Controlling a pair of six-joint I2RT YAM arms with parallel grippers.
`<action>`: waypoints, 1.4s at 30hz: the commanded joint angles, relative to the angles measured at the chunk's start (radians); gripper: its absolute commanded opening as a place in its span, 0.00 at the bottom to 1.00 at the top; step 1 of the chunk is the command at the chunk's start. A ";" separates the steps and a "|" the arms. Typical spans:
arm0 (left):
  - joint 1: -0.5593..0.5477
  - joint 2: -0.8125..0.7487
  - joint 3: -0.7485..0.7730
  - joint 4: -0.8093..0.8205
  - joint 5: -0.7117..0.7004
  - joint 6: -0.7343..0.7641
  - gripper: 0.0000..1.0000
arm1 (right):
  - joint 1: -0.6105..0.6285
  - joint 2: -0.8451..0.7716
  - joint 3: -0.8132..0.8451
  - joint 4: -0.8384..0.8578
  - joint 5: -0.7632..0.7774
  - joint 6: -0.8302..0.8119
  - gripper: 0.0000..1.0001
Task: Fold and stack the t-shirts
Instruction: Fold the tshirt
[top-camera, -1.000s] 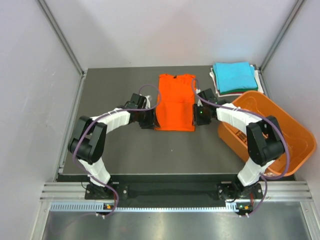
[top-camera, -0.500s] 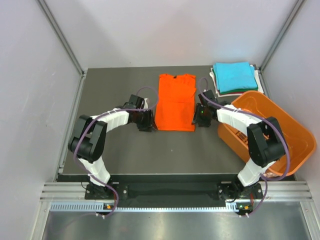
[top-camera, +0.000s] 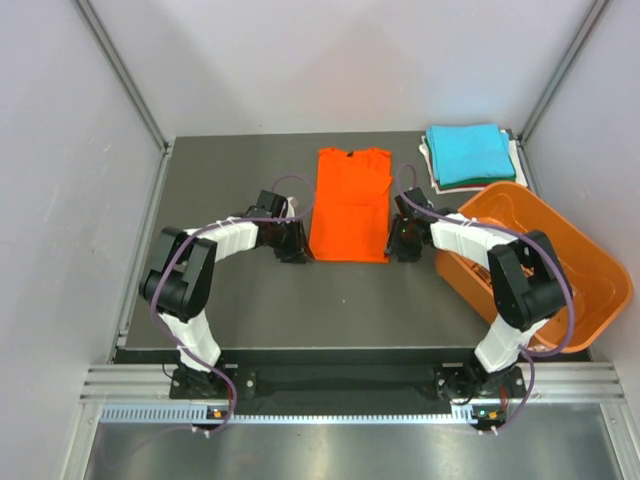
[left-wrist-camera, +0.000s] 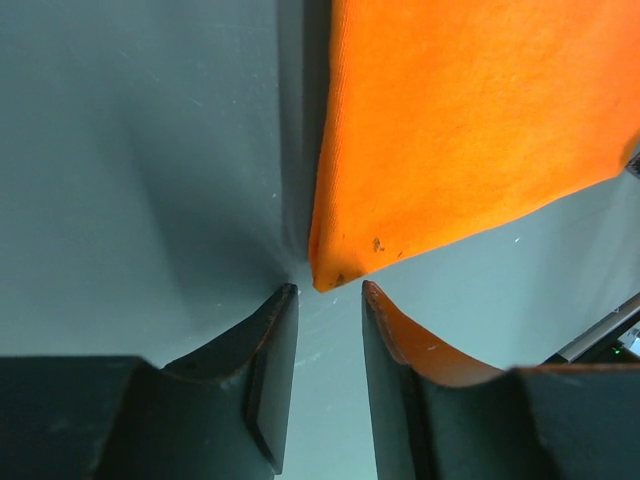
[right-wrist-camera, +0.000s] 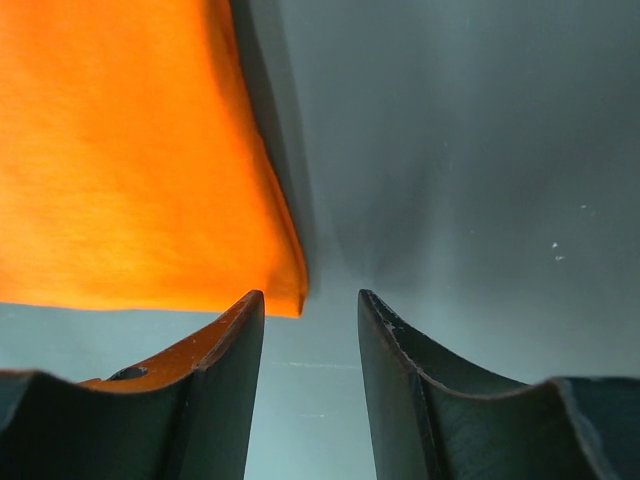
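Observation:
A bright orange t-shirt (top-camera: 350, 205) lies flat in a long narrow rectangle at the table's middle, collar at the far end. My left gripper (top-camera: 299, 253) sits low at its near left corner, and my right gripper (top-camera: 397, 251) at its near right corner. In the left wrist view the orange t-shirt (left-wrist-camera: 470, 120) ends in a corner just ahead of the left gripper (left-wrist-camera: 328, 290), jaws open with bare table between them. The right gripper (right-wrist-camera: 310, 296) is open too, and the orange t-shirt (right-wrist-camera: 120, 150) has its corner at the left jaw's tip. A folded turquoise t-shirt (top-camera: 468, 152) tops a stack at the back right.
A rigid orange plastic basket (top-camera: 590, 270) stands tilted at the right edge of the table, close behind my right arm. White cloth (top-camera: 427, 158) shows under the turquoise shirt. Grey walls and metal posts close in the dark table (top-camera: 230, 300) on three sides.
Both grippers have come down a little at the shirt's near corners. The left jaws narrowed a little, the right jaws widened. The shirt stays flat.

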 joint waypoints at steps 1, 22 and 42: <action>0.002 0.040 0.004 -0.006 -0.062 0.016 0.37 | 0.014 0.020 -0.022 0.046 -0.005 0.007 0.43; -0.013 -0.062 -0.089 -0.063 -0.022 -0.008 0.00 | 0.040 -0.115 -0.118 0.011 -0.067 -0.114 0.00; -0.226 -0.483 -0.434 -0.055 -0.089 -0.220 0.22 | 0.206 -0.520 -0.472 -0.042 -0.021 0.020 0.06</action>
